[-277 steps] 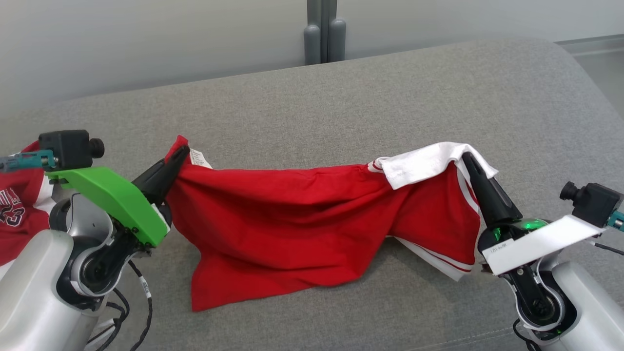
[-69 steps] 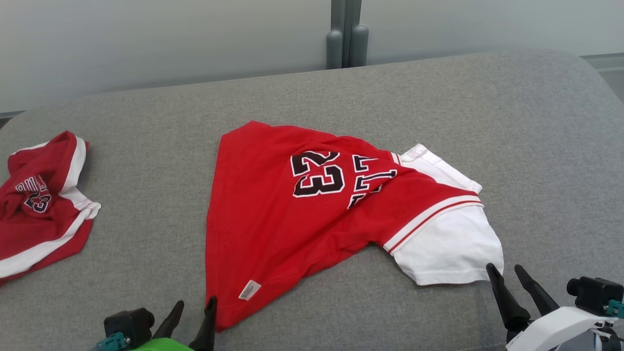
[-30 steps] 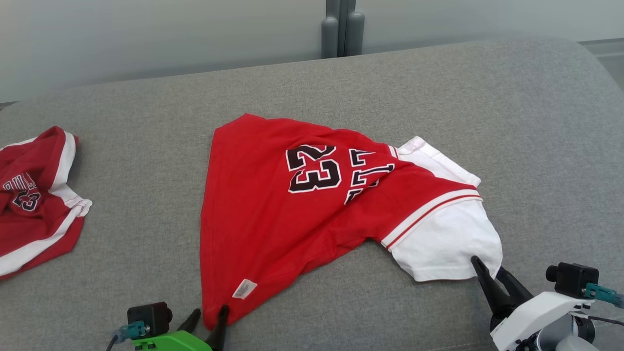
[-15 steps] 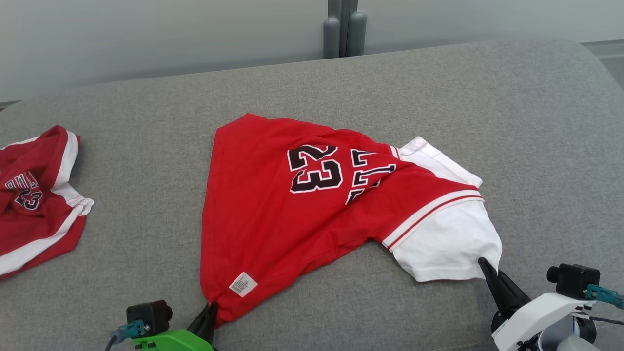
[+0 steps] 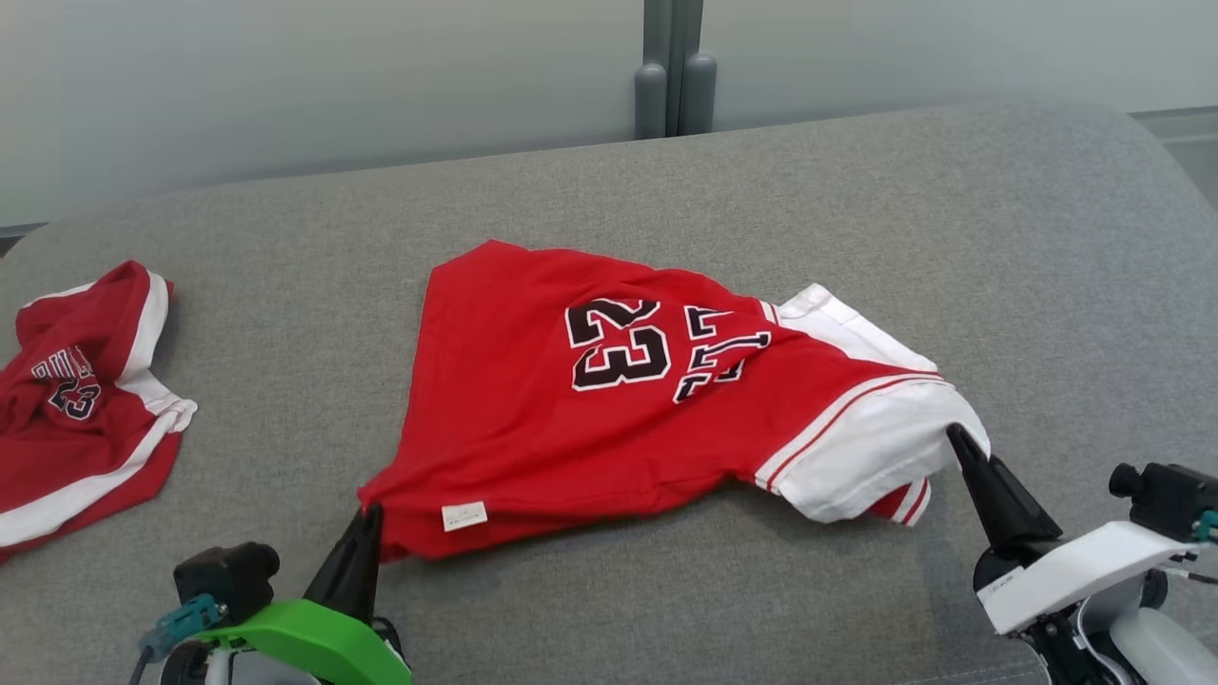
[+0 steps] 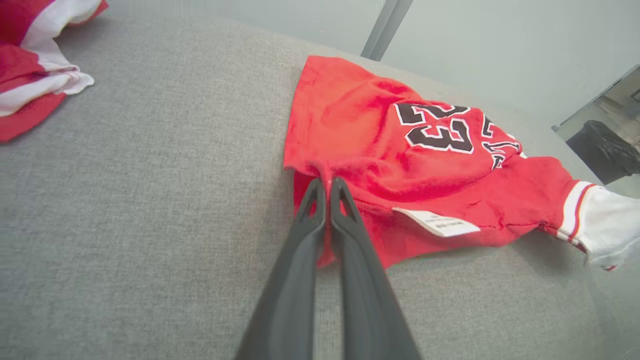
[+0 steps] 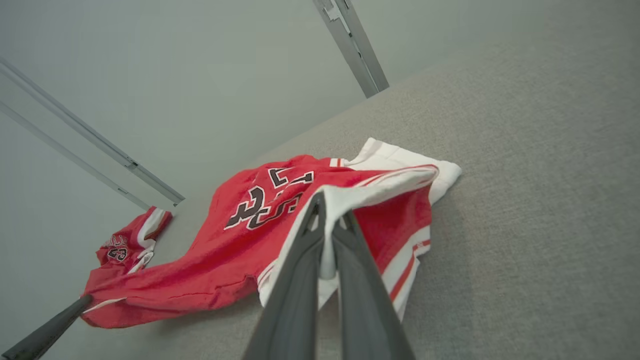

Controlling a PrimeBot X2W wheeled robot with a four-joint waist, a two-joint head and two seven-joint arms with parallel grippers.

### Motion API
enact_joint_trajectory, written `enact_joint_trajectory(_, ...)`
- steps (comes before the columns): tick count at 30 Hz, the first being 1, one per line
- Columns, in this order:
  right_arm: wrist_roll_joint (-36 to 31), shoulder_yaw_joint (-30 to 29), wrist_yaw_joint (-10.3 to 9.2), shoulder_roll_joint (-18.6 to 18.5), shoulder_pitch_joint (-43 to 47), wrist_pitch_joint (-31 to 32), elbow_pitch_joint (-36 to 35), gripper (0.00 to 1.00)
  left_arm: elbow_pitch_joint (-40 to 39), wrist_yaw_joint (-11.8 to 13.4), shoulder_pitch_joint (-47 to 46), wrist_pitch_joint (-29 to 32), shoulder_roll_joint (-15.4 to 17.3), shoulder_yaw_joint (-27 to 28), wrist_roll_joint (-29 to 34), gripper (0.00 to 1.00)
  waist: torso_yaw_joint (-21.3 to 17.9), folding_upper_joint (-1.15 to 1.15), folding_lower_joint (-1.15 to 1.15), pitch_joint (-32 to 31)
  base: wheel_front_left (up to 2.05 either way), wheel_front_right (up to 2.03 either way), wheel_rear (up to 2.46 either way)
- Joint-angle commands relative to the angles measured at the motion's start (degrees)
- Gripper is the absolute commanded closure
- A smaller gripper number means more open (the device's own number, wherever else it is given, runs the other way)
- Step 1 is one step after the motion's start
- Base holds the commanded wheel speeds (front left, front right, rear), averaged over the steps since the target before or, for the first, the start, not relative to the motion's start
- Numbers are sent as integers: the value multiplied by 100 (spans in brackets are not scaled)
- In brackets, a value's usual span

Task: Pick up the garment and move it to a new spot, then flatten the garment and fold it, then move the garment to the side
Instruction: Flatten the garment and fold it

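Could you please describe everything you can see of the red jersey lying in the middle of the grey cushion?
The red jersey looks like soft knit fabric. It has a black, white-edged 23 beside lettering, a white sleeve with red stripes, and a small white label near one hem corner. It lies rumpled, number up, on the grey cushion. The left gripper is shut on the hem corner and the right gripper on that sleeve, raising the near edge.
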Motion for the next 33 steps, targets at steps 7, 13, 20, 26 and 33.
enact_joint_trajectory(7,344,-515,1,-36,199,-45,-853,100,-728,194,117,-235,145,205,118,100,-9,0,0,-150,0,0,0)
enact_joint_trajectory(13,540,-1223,1,-99,507,-53,-1515,100,-1384,438,392,-33,315,406,-34,100,-31,0,0,-127,0,0,0)
enact_joint_trajectory(20,602,-1607,0,-345,1018,33,-2205,100,-2197,588,578,637,548,384,-263,100,-8,0,0,-14,0,0,0)
enact_joint_trajectory(26,523,-1442,1,-251,751,148,-2357,100,-2273,512,268,813,480,252,-326,100,-52,0,0,224,0,0,0)
enact_joint_trajectory(33,656,-1127,1,-295,-522,363,-2025,100,-1682,149,-1080,1077,466,164,-321,100,-100,0,0,1002,0,0,0)
